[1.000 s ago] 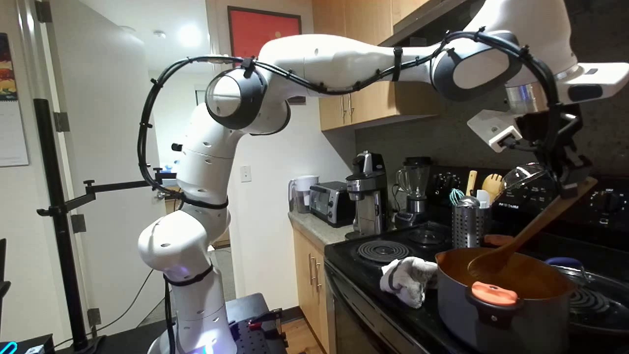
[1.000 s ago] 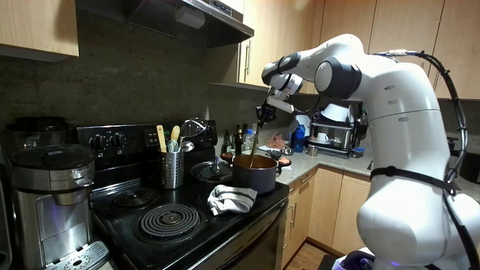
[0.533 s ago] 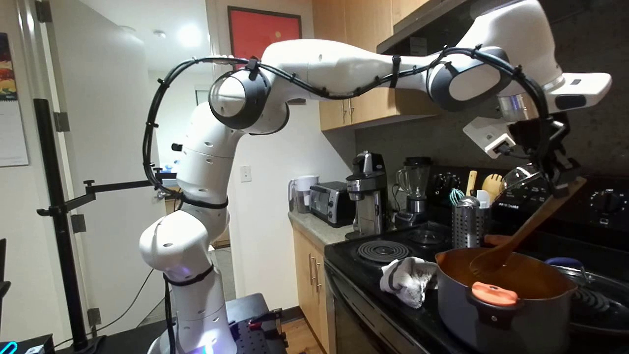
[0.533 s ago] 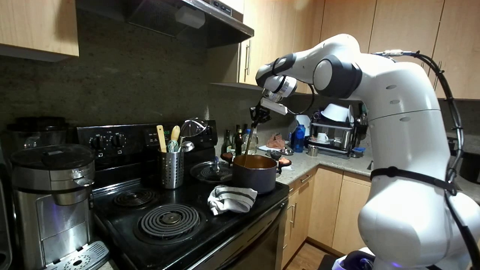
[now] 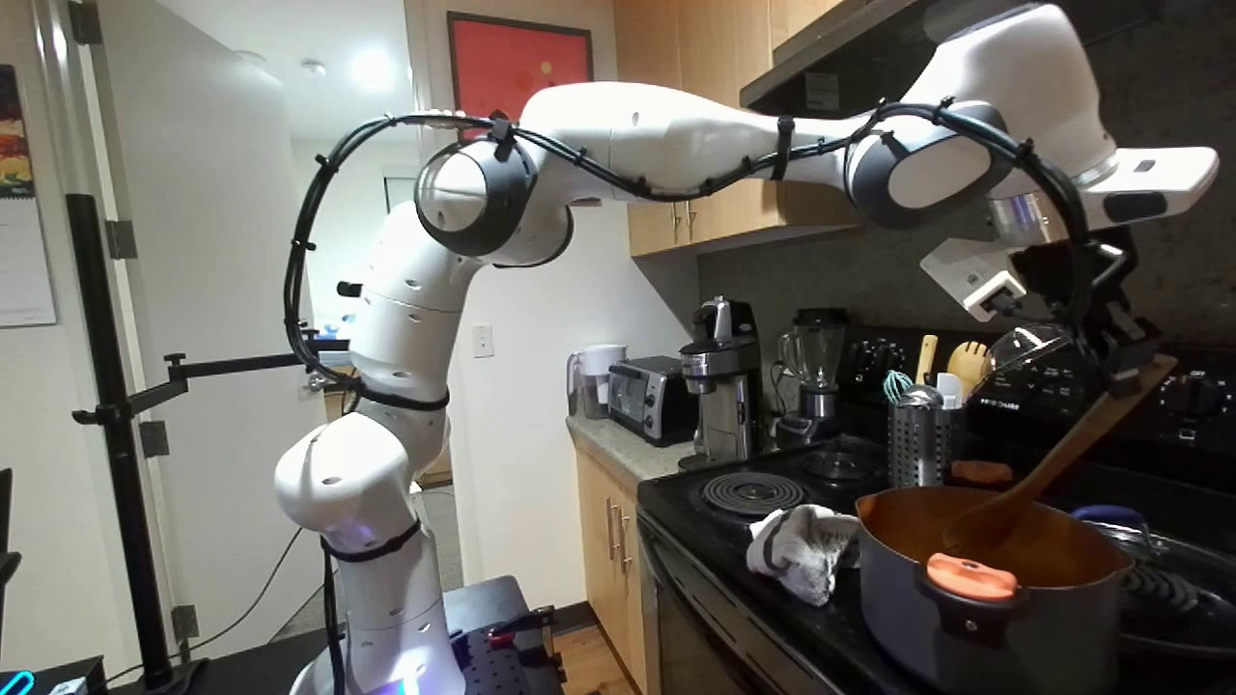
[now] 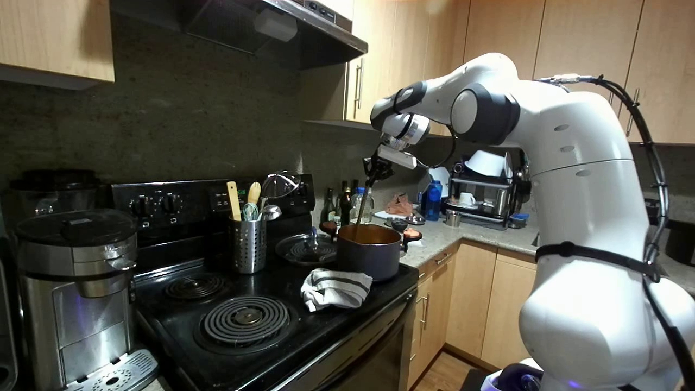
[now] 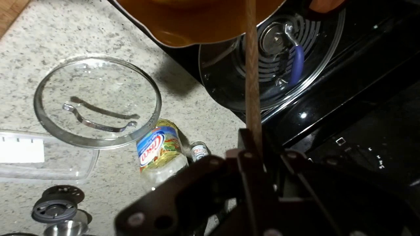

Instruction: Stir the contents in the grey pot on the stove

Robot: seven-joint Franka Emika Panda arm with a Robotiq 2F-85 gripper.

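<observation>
Dark kitchen wall point(image 6: 157, 119) behind the stove point(image 6: 279, 283), on which the grey pot point(image 5: 1053, 627) stands. Gripper point(image 5: 1122, 378) closed around the handle of a wooden spoon point(image 5: 1062, 458), higher than the pot and clear of it; the spoon slants down, its head inside the pot

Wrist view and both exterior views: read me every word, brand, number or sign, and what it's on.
"Crisco": on the oil bottle in the wrist view; its other print is too small.
Small jar beside it: label too blurred to read.
Stove panel, in both exterior views: lettering, markings and green characters too small or blurred.
Wall calendar in an exterior view: print too small.
</observation>
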